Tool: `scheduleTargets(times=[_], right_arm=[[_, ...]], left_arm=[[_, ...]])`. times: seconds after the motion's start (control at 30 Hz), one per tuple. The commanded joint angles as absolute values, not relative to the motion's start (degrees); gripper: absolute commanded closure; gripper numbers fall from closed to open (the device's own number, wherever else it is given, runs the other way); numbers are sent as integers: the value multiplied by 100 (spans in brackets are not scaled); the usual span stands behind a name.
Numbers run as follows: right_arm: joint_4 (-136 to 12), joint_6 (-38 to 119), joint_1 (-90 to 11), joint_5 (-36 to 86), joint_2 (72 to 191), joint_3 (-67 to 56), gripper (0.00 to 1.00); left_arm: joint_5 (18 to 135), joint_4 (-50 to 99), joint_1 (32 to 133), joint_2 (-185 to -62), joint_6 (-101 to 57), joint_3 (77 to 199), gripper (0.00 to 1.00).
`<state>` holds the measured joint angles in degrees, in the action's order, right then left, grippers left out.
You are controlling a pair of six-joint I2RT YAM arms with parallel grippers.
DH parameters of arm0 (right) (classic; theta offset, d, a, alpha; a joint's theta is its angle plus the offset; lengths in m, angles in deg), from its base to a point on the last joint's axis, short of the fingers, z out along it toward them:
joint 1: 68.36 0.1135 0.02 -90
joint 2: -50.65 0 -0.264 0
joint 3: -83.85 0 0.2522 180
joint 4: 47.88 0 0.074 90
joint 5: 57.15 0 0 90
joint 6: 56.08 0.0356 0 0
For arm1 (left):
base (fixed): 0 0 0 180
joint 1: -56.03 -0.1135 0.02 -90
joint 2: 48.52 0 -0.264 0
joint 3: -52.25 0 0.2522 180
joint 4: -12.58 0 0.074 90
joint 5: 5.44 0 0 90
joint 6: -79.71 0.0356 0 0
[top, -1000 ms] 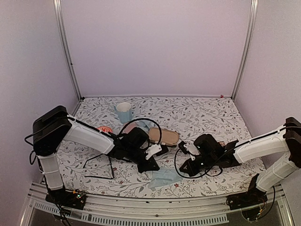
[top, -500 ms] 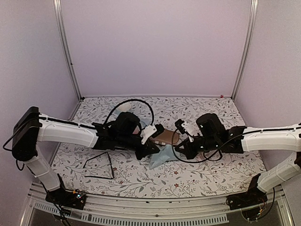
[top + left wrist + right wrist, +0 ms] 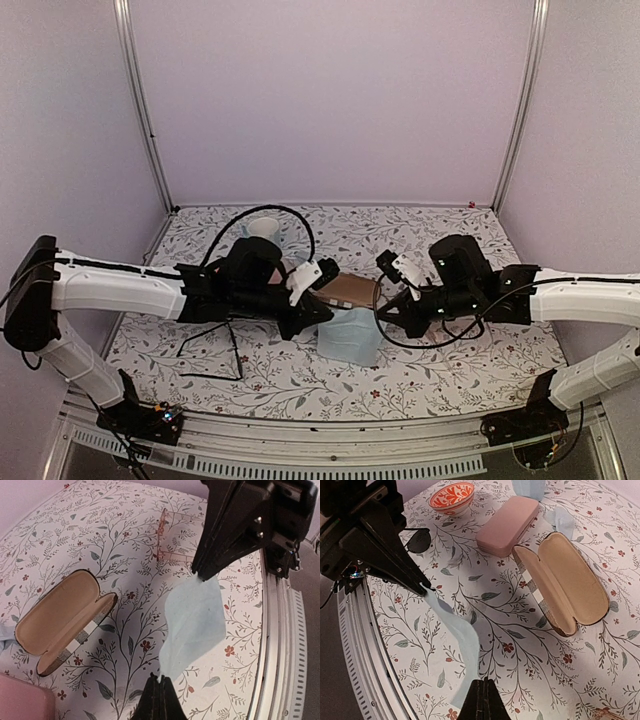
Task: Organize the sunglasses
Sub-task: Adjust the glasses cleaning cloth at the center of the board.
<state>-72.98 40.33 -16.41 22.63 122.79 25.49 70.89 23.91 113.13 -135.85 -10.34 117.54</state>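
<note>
With the left end effector (image 3: pixel 322 311) and right end effector (image 3: pixel 381 313) each clamped on a top corner of the blue cloth (image 3: pixel 348 338) hanging between them, the black-framed sunglasses (image 3: pixel 212 352) lie on the desk (image 3: pixel 450 240) well to the left, nearer the left arm, and the pinkish-tan pair (image 3: pixel 162 535) lies by the right arm.

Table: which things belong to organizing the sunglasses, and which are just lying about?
Job: black wire-frame sunglasses, pinkish-tan sunglasses, open brown case, pink case, blue cloth.
Lying about: orange patterned bowl, blue cup.
</note>
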Motion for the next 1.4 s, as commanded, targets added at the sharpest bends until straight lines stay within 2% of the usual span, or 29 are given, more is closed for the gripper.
scheduleTargets(times=[0.0, 0.3, 0.83, 1.1, 1.37], right_arm=[[-7234, 3773, -1666, 1949, 12049, 2571, 100], [-7254, 3851, -1517, 1566, 11995, 2722, 100], [-7063, 4744, -547, 1635, 11184, 3417, 100], [-7016, 5061, -500, 2120, 11427, 3584, 100], [-6849, 5212, -821, 2642, 12011, 3525, 100]], left_arm=[[7100, 2199, 11395, -13550, -981, 11662, 100], [7088, 2398, 11554, -13461, -1214, 11645, 100], [7916, 2573, 12595, -12689, -2226, 11024, 100], [8139, 2393, 12656, -12873, -2304, 10886, 100], [7963, 2173, 12261, -13494, -2109, 11032, 100]])
